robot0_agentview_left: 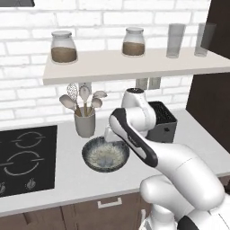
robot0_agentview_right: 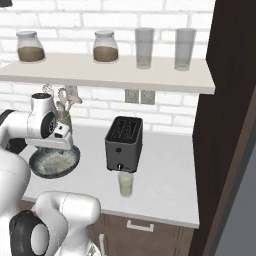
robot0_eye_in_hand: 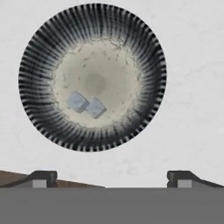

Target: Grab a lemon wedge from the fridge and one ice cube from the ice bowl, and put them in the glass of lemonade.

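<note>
The gripper [robot0_eye_in_hand: 111,176] hangs above the ice bowl [robot0_eye_in_hand: 39,52] with its jaws spread wide and nothing between them; in the hand view its two dark fingertips [robot0_eye_in_hand: 41,176] stand far apart at the bottom, on the near side of the bowl. Inside the bowl, on the speckled cream floor, two ice cubes [robot0_eye_in_hand: 86,105] lie side by side, touching, a little off centre. The bowl sits on the pale surface [robot0_agentview_left: 67,179], just in front of a grey utensil cup [robot0_agentview_left: 85,123] holding spoons and a whisk, with a black cooktop [robot0_agentview_left: 27,157] to its left. To the bowl's right stands a black toaster [robot0_agentview_right: 124,144], and just in front of that, near the edge of the surface, the glass of lemonade [robot0_agentview_right: 126,184]. Above, a shelf [robot0_agentview_right: 110,72] carries two jars and two tall clear glasses.
</note>
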